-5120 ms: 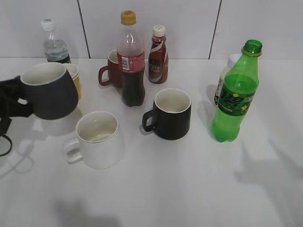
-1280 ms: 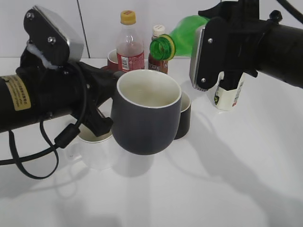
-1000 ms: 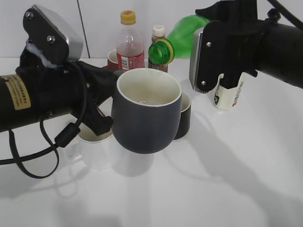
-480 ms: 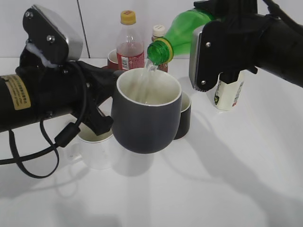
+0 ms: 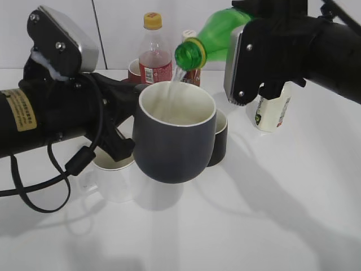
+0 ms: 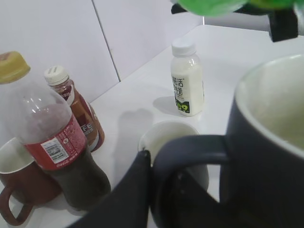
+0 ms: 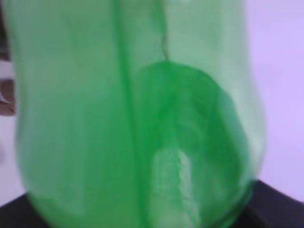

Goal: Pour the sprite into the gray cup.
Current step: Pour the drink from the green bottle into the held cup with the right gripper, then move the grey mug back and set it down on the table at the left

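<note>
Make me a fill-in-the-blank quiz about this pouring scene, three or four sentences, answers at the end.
1. The sprite is tipped with its mouth above the ____ cup.
2. The cola bottle has a ____ cap.
3. The left gripper holds the gray cup by its ____.
4. The milk bottle stands ____ on the table.

Answers: gray; yellow; handle; upright

Even, bright light is cast from above and behind; soft grey shadows are thrown forward onto the white surface (image 5: 237,226). Mild glare is seen on the wall tiles (image 5: 118,28). In the right wrist view the sprite (image 7: 137,114) fills the frame, blurred. The gray cup (image 6: 266,142) is rendered soft at close range.
</note>
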`<move>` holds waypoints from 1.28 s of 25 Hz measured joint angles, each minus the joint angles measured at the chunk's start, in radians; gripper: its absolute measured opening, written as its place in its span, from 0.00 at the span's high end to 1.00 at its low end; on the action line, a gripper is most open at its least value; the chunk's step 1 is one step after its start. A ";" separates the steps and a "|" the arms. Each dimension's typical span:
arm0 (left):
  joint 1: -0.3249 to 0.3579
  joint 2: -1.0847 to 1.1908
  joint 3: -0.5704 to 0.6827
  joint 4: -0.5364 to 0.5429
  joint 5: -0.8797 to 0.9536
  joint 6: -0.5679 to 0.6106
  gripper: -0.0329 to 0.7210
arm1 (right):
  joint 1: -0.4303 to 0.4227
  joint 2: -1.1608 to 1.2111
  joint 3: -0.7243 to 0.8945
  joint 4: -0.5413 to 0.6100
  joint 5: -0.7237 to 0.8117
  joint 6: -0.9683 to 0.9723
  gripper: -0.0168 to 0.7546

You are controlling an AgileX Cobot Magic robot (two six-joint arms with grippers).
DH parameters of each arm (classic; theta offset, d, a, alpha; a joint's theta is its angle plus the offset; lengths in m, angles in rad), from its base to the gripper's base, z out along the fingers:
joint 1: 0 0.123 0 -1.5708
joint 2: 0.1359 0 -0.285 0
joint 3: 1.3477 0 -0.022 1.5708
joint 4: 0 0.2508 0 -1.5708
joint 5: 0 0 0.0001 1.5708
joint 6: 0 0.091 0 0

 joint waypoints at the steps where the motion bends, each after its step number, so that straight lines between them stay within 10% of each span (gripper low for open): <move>1: 0.000 0.000 0.000 0.000 0.000 -0.001 0.88 | 0.000 0.000 0.000 0.000 0.004 0.027 0.45; 12: 0.036 -0.024 0.000 -0.064 -0.017 -0.001 0.88 | -0.003 -0.048 -0.002 -0.006 0.197 0.846 0.45; 24: 0.526 -0.021 0.125 -0.216 -0.112 0.126 0.88 | -0.306 -0.067 0.264 -0.292 -0.017 1.702 0.45; 32: 0.644 0.249 0.134 -0.234 -0.365 0.130 0.88 | -0.325 0.100 0.330 -0.299 -0.309 1.727 0.45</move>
